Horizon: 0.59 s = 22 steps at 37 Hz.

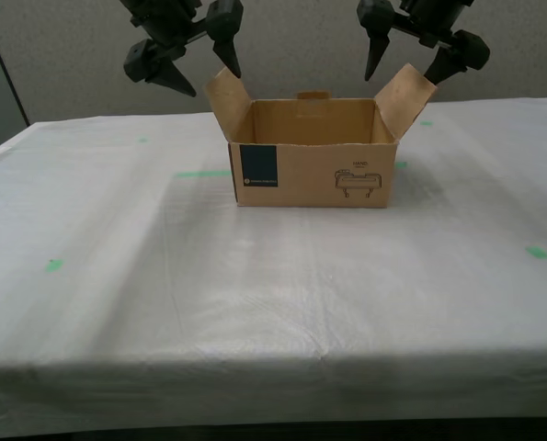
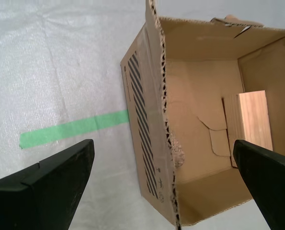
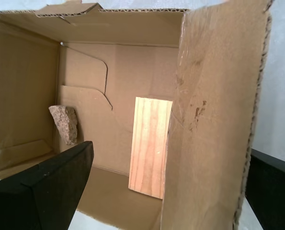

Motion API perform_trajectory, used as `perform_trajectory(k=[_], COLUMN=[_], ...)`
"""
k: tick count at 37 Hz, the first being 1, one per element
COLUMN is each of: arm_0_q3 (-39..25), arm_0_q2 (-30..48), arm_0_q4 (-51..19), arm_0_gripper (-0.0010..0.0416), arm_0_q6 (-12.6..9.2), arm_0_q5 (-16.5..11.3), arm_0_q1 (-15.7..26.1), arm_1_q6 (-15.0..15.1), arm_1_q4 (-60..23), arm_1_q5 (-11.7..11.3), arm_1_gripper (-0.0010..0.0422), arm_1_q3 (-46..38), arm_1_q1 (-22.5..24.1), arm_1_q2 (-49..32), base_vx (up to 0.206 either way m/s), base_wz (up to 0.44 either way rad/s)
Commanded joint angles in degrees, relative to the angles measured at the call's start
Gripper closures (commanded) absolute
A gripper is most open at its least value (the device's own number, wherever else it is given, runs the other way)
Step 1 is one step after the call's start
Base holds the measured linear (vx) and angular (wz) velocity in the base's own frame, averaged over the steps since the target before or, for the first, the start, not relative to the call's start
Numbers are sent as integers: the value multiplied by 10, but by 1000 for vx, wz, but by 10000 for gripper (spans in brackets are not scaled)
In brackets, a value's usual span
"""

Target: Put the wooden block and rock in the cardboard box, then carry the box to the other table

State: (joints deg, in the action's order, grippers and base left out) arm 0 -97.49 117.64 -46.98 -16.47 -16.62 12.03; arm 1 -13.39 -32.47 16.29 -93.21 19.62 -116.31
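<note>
The worktop's [image 1: 273, 312] near edge lies closest, bare white wrinkled sheet with small green marks. The cardboard box [image 1: 310, 175] stands upright toward the far edge, about midway between the side edges. Inside it, the wooden block [image 3: 149, 146] lies flat on the floor and the rock [image 3: 64, 123] rests against the opposite end wall. Both end flaps stand up, and a strip of green tape [image 1: 202, 174] runs up to the box on the exterior view's left.

My second claw [image 1: 210, 81] hangs above the flap at that end. My first claw [image 1: 400, 78] hangs above the other flap. Both are spread wide and hold nothing; each flap shows between its claw's fingers in the wrist view, and I cannot tell if any finger touches cardboard.

I judge the loading done. With the box on the white, tape-marked top, the carry looks finished too. The next move calls for lifting both claws straight up, clear of the flaps, so the box is not tugged.
</note>
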Motion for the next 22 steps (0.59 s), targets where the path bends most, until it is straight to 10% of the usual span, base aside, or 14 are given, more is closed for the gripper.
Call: perform_trajectory(k=[1,22], arm_0_q3=[-1,-1], arm_0_q2=[-12,-121], arm_0_q4=[-6,-46], arm_0_gripper=[12,12], arm_0_q6=[1,22], arm_0_q5=[1,34], arm_0_q1=[0,0], arm_1_q6=[4,23], arm_1_q4=[-2,-70], arm_1_q5=[-1,-5], arm_1_gripper=[14,14], arm_1_q3=[0,0], arm_1_q1=[0,0], arm_1_q2=[15,108], base_vx=[0,0], base_wz=[0,0])
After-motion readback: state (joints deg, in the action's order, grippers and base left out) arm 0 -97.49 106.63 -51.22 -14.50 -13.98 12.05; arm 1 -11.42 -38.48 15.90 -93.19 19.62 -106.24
